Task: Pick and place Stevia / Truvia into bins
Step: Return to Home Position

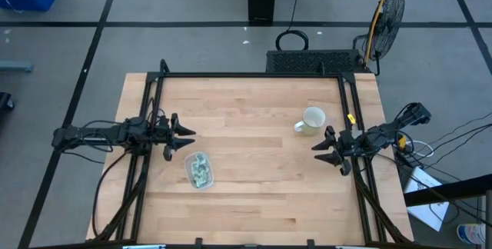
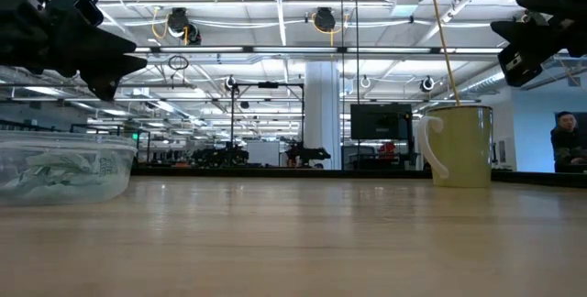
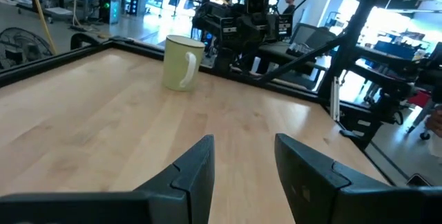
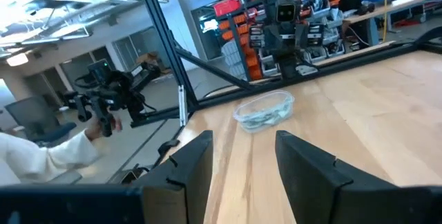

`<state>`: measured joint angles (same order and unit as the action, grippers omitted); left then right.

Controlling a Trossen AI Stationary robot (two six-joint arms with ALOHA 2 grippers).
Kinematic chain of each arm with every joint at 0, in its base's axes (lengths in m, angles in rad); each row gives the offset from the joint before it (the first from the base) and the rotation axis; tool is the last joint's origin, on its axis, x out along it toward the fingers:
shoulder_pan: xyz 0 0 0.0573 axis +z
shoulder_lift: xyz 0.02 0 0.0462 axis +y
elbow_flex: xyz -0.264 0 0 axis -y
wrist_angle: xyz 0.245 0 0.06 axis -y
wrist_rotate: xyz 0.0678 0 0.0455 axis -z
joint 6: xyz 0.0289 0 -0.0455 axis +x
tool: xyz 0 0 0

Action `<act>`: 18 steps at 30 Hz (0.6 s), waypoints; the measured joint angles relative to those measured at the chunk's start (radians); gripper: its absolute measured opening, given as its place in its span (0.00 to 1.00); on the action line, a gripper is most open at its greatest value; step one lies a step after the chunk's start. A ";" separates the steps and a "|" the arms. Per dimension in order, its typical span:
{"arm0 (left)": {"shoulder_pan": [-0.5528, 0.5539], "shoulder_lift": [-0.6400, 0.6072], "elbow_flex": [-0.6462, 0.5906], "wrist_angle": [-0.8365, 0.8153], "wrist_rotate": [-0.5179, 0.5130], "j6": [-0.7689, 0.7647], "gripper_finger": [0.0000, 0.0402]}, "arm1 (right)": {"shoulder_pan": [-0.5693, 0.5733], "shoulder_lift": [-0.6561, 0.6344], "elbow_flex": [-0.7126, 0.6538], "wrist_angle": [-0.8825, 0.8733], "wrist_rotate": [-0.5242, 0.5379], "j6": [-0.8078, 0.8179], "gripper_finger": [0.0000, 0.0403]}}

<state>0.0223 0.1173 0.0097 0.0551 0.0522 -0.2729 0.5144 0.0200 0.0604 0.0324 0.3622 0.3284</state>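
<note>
The clear plastic bin [image 1: 199, 170] stands on the table near the left side, with several pale green and white packets [image 1: 201, 172] lying inside it; it also shows in the low view [image 2: 62, 167] and the right wrist view [image 4: 264, 109]. My left gripper [image 1: 187, 141] hovers open above the table, just beyond the bin toward the left edge. My right gripper [image 1: 320, 151] is open too, raised near the right edge, close to the pale green mug [image 1: 311, 120]. Each wrist view shows its own fingers apart, left [image 3: 243, 156] and right [image 4: 243, 151], with nothing between them.
The pale green mug [image 2: 456, 144] stands upright right of the table's middle, handle toward the left. A black frame [image 1: 254, 74] runs along the table's far, left and right edges. A person's sleeve [image 4: 48, 153] shows beyond the table in the right wrist view. Bare wood lies between the arms.
</note>
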 joint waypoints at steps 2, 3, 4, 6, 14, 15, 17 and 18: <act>0.000 0.000 0.000 0.000 0.000 -0.002 0.39 | 0.000 0.000 -0.013 0.004 -0.001 0.001 0.38; 0.000 0.000 0.000 0.000 0.000 -0.001 0.39 | 0.000 0.000 -0.020 0.004 -0.001 0.001 0.38; 0.000 0.000 0.000 0.000 0.000 -0.001 0.39 | 0.000 0.000 -0.026 0.004 -0.001 0.001 0.38; 0.000 0.000 0.000 0.000 0.000 -0.002 0.39 | 0.000 0.003 -0.031 0.008 -0.005 -0.011 0.38; 0.000 0.000 0.000 0.000 -0.001 -0.002 0.39 | 0.000 0.004 -0.033 0.005 -0.053 -0.008 0.38; 0.000 0.000 0.000 0.000 -0.001 -0.002 0.39 | 0.000 0.004 -0.033 0.004 -0.053 0.000 0.38; 0.000 0.000 0.000 0.000 -0.001 -0.001 0.39 | 0.000 0.004 -0.034 0.005 -0.053 0.000 0.38; 0.000 0.000 0.000 0.000 -0.001 -0.001 0.39 | 0.000 0.004 -0.034 0.006 -0.053 -0.001 0.38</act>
<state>0.0223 0.1173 0.0101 0.0555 0.0513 -0.2739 0.5144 0.0238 0.0269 0.0380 0.3092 0.3278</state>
